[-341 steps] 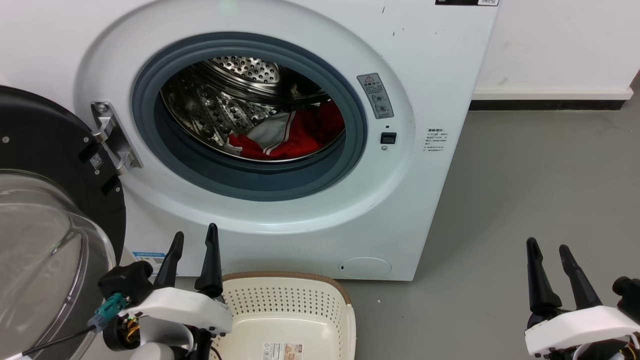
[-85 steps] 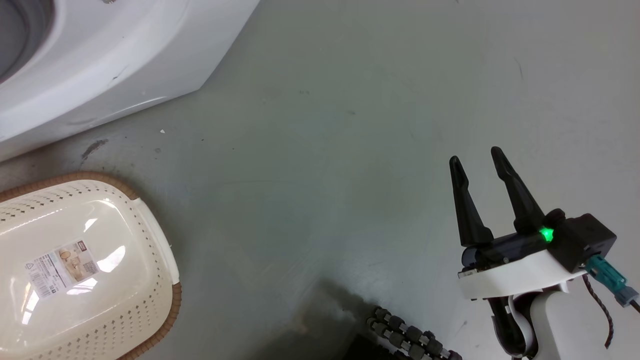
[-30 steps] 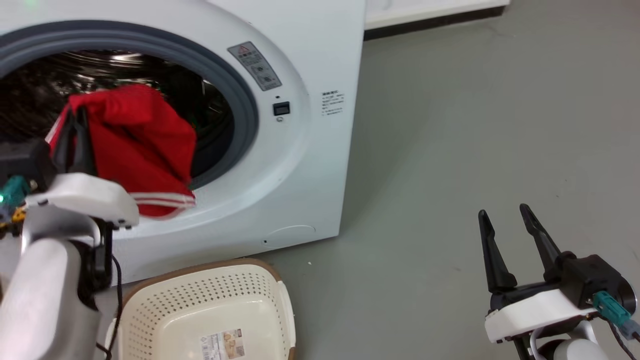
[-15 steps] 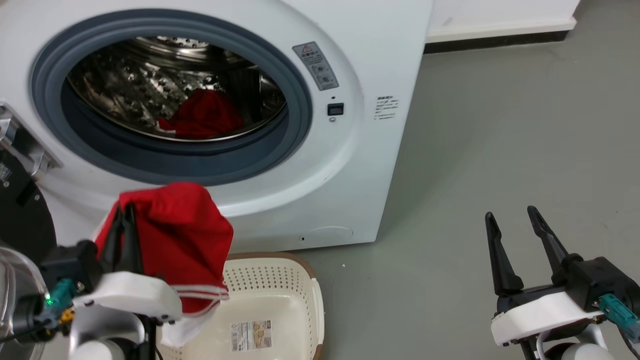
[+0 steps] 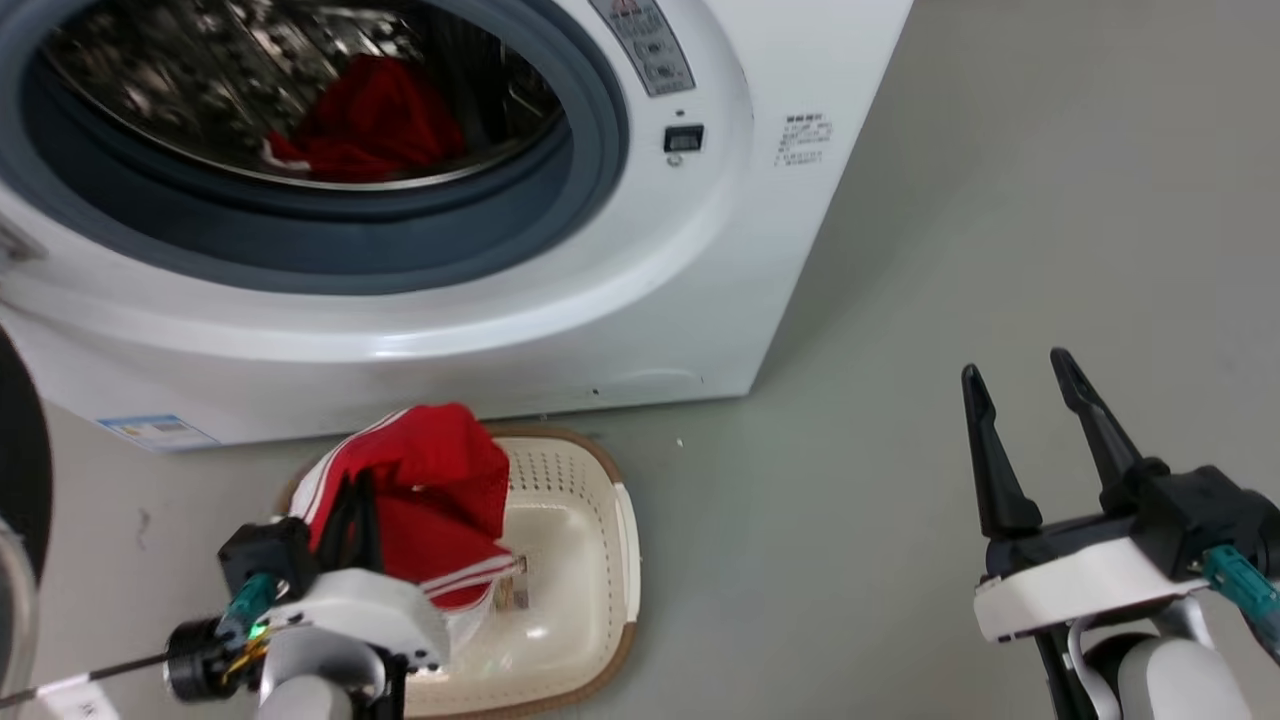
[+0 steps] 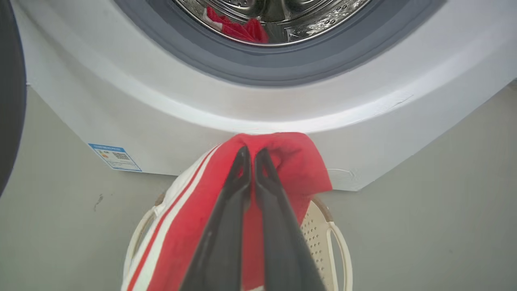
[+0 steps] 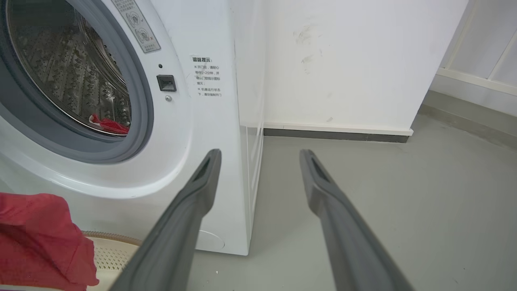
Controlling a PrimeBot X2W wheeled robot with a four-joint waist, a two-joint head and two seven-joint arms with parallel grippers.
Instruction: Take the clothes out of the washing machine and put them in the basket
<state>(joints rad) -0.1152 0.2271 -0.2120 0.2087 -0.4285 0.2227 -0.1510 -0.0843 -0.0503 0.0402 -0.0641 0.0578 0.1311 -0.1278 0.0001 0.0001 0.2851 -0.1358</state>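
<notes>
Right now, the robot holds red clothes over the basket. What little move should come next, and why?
Probably open the left gripper. It is pinched shut on the red garment, which hangs right over the basket with its striped hem dangling inside, so letting go should drop it in.

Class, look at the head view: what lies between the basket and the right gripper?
Bare grey floor lies between the basket and the right gripper. Nothing stands on that stretch, as the head view shows.
</notes>
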